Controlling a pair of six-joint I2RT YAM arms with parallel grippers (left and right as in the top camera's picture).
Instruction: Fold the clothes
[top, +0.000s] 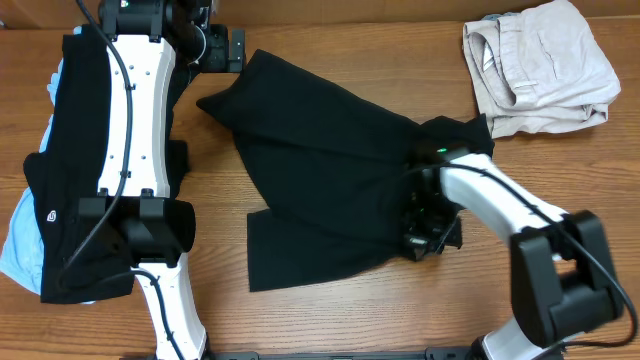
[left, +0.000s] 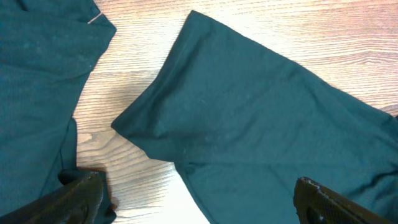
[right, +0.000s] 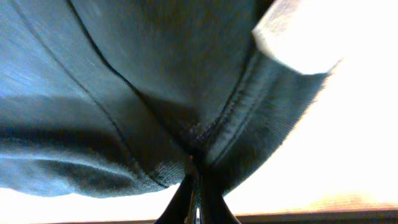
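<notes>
Right pincer (top: 425, 232), wrist bent down, clamps the black T-shirt (top: 320, 170) edge.

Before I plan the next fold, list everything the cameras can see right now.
black short-sleeved fabric T-shirt: one, black, spread out at the table's centre
pile of black soft garments: number cannot be told, black with a small white logo, left side under the left arm
pale blue soft garment: one, pale blue, under the black pile at the left edge
beige cloth trousers: one pair, beige, bunched at the far right corner
brown wooden table: one, brown, under everything
left pincer: one, black, open, hovering by the T-shirt's sleeve
right pincer: one, black, shut on the T-shirt's right edge
</notes>
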